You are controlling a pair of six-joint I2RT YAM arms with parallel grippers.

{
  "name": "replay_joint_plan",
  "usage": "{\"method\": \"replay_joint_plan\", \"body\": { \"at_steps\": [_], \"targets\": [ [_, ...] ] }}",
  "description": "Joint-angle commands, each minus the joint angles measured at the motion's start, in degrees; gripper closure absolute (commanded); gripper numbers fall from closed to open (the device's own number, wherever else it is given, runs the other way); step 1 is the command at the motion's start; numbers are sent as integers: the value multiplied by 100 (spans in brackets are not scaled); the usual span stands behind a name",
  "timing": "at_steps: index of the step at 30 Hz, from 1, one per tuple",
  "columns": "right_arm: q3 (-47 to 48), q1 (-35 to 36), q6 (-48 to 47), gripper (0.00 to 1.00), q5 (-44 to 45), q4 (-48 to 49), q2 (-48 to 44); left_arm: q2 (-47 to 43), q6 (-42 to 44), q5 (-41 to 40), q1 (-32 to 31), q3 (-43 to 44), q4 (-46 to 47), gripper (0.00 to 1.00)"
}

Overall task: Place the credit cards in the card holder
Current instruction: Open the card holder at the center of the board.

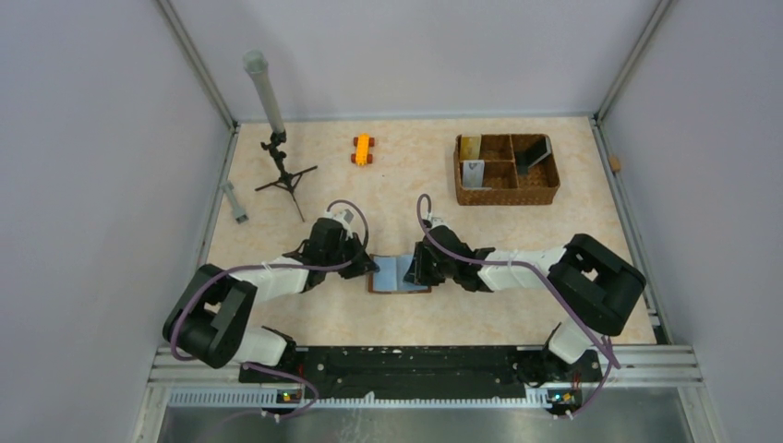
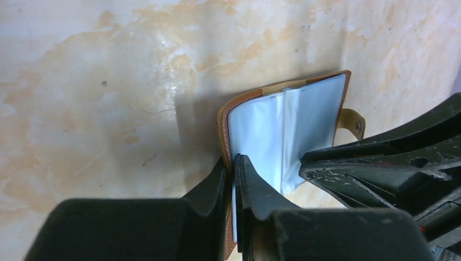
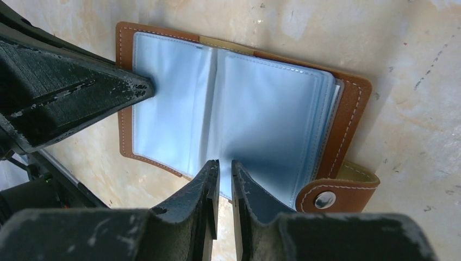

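Card holder [image 3: 261, 109] lies open mid-frame. Left gripper [image 2: 232, 161] is clamped on its brown cover edge. Right gripper [image 3: 220, 163] has its fingers nearly together at the blue pockets [image 3: 168, 98], can't tell if it's gripping.

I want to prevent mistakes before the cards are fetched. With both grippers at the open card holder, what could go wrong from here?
The left gripper pinches one edge of the card holder, the right gripper straddles its sleeves: pulling apart could crease a sleeve. The credit cards lie far in the basket; letting go to fetch one may let the holder fold shut.
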Motion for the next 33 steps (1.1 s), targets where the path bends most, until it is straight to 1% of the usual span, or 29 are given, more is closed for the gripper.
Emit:
{"method": "replay_joint_plan", "body": {
  "at_steps": [1, 3, 7, 10, 14, 19, 22, 24, 26, 31, 33],
  "targets": [
    [-186, -4, -83, 83, 343, -595, 92, 15, 245, -768, 14, 13, -612, 85],
    [-134, -6, -149, 83, 282, -573, -1, -83, 318, -946, 19, 93, -834, 75],
    [171, -4, -408, 81, 6, -657, -157, -441, 451, -1233, 15, 358, -1391, 61],
    [551, -5, -648, 79, -157, -904, -231, -754, 533, -1404, 18, 644, -1773, 51],
    [1029, -8, -909, 77, -279, -1315, -399, -1132, 581, -1390, 17, 1025, -2076, 43],
    [1378, -10, -1084, 72, -202, -1771, -761, -1506, 577, -1010, 16, 1351, -2122, 37],
    [1459, -44, -1100, 71, -114, -1992, -926, -1613, 475, -570, 15, 1441, -2002, 37],
    [1386, -95, -1100, 68, -103, -1948, -995, -1640, 383, -280, 18, 1435, -1827, 37],
    [1253, -158, -1098, 68, -106, -1809, -992, -1642, 273, -101, 16, 1406, -1678, 37],
    [986, -302, -975, 68, -179, -1483, -832, -1665, 199, -6, 18, 1396, -1585, 37],
    [917, -354, -957, 68, -171, -1406, -835, -1717, 201, 139, 15, 1408, -1410, 37]
  ]
}}
